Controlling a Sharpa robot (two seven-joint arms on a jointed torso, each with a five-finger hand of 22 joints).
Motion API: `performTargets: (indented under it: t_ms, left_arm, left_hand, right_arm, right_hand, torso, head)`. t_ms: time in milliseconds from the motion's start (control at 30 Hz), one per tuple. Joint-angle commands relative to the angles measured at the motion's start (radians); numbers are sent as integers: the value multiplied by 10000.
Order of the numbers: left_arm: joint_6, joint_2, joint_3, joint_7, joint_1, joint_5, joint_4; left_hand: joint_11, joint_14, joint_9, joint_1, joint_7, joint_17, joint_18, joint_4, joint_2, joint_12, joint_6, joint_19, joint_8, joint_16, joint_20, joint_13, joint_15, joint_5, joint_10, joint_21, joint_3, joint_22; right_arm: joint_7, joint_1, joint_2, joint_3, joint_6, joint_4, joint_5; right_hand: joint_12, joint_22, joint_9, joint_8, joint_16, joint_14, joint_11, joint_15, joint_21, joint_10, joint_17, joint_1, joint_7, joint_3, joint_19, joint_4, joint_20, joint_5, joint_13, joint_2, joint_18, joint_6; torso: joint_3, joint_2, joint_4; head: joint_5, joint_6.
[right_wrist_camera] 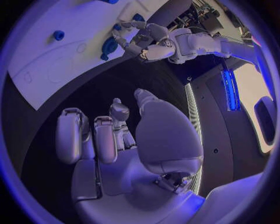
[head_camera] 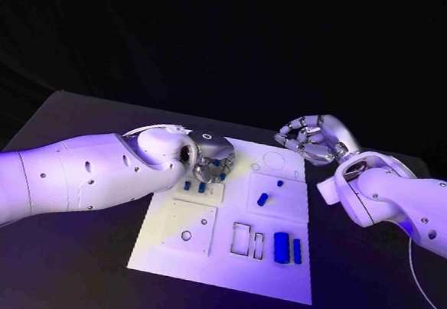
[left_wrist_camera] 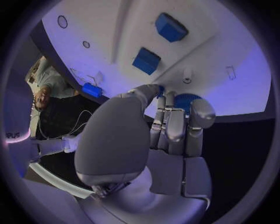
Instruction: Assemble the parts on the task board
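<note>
Left hand (left_wrist_camera: 169, 126) fingers curl onto a round blue part (left_wrist_camera: 185, 100) on the task board (head_camera: 220, 270); I'd seat it straight, right hand (head_camera: 313, 139) loosely curled, empty.

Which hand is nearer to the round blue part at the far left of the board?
Left. The left hand has its fingers around the round blue part on the board. The right hand hangs off the board's far right corner, holding nothing.
</note>
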Motion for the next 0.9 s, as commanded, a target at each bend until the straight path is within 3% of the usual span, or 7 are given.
performTargets:
  t_ms: [33,367,500,633,733,900]
  left_arm:
    - [22,72,3,27,-38,-45,-32]
    - [3,123,4,62,-76,31,-82]
    - [40,138,4,55,-87,38,-101]
    - [24,149,4,34,-104,42,-114]
    - [-91,140,4,11,-117,41,-119]
    - [-405,113,7,31,-147,37,-130]
  left_hand:
    - [6,74,-19,50,11,11,-103,11,28,-57,107,81,-62,50,6,-24,0,-29,123,64,82,26]
    - [-9,96,-105,-45,23,-14,-116,9,-19,-97,2,113,-190,69,2,-89,-14,-66,217,135,114,110]
    - [-30,123,-109,-44,-4,-16,-125,-35,47,-96,204,136,-136,93,2,-124,-29,-77,344,184,185,168]
    - [-114,190,-95,114,-20,48,-154,-239,246,-22,608,235,-5,158,-38,-130,-98,-108,719,328,396,351]
    - [-233,280,-76,372,-66,151,-213,-631,482,107,1016,423,108,230,-142,-55,-218,-233,1156,573,746,663]
    - [-276,372,-80,293,-115,209,-267,-942,494,140,1329,571,131,279,-198,47,-262,-392,1432,783,1107,927]
  right_arm:
    - [104,-6,11,0,15,19,-56]
    - [104,-6,16,0,19,18,-56]
    - [108,-6,23,0,16,14,-56]
    - [113,-6,27,0,10,10,-56]
    - [115,-6,28,0,6,9,-56]
    - [117,-6,33,0,1,0,-56]
  right_hand:
    - [-26,1071,-10,67,-58,471,-18,-67,-39,-41,244,89,-26,34,-61,33,0,58,0,18,91,-64]
    - [-17,1069,-9,74,-58,473,-19,-67,-44,-20,248,82,-28,36,-60,42,1,70,3,28,92,-53]
    - [-17,1069,-9,74,-58,473,-19,-67,-44,-20,248,82,-28,36,-60,42,1,70,3,28,92,-53]
    - [-17,1069,-9,74,-58,473,-19,-67,-44,-20,248,82,-28,36,-60,42,1,70,3,28,92,-53]
    - [-17,1069,-9,74,-58,473,-19,-67,-44,-20,248,82,-28,36,-60,42,1,70,3,28,92,-53]
    - [-22,1064,-8,82,-69,469,-21,-68,-54,-10,231,73,-30,36,-63,47,1,77,-6,34,94,-42]
  torso:
    - [-5,7,-1]
    - [-2,-4,14]
    - [-6,-4,9]
    - [-8,-4,2]
    - [-7,-7,1]
    - [-8,-2,-2]
  head:
    - [-21,-3]
    - [-39,-27]
    - [-45,-29]
    - [-56,-40]
    - [-62,-50]
    - [-77,-50]
